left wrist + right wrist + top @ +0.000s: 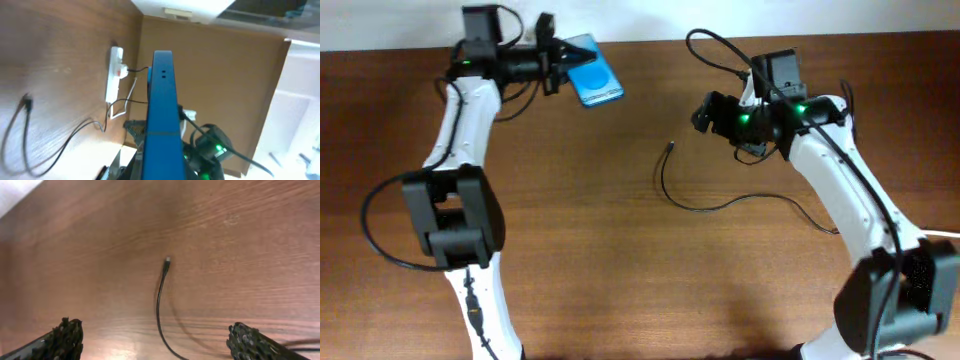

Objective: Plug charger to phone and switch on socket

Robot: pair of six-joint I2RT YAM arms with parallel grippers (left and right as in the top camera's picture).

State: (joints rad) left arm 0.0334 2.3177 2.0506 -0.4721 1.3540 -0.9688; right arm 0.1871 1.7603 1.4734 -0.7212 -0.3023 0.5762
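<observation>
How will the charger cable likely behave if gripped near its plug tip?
Probably floppy: the charger lies in loose curves, so its tail would likely drag. Thin and flat on the table, it may be hard to pinch.

Blue phone point(592, 70) tilted at overhead upper left, black charger point(705, 209) curling mid-frame, plug tip point(670, 146) unplugged, white socket point(114, 75) upper left, left wrist view

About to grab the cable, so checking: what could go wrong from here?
The plug tip lies flat on the table under the open right gripper; the fingers could nudge it aside or pinch it crooked. The left gripper holds the phone by one end, so pushing the plug in might twist or slip it.
</observation>
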